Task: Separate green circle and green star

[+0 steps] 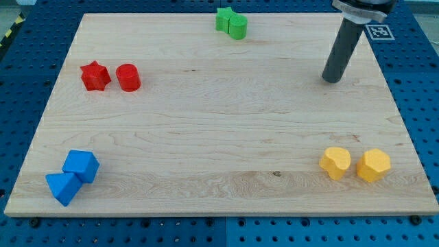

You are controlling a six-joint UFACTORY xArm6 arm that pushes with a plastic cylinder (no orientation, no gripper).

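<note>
Toward the view's right and a little below the green pair, we find our tip [332, 79] resting on the bare wooden board [219, 137], well apart from every block; as it is only a plain rod end with nothing that opens or shuts, it grasps nothing and touches no block at this moment. Taking the green pair as our landmark, we see the green circle [237, 27] and the green star [223, 18] standing near the board's top edge, pressed together, the star on the view's left and slightly higher, the circle on the view's right. We judge that the task has not yet begun in any visible way: the two green blocks touch, no gap shows between them, and the whole of the separating push is left to do. Our tip would first need to travel across toward the pair before it could slide one block off the other. Moving outward from the green pair, the red star [95, 75] and red circle [127, 77] sit down and to the view's left, just beside each other. Far below and left of the pair lie the two blue blocks [73, 177], touching, their shapes hard to name. Far below and right of it stand the two yellow blocks [355, 164], near each other but apart.
</note>
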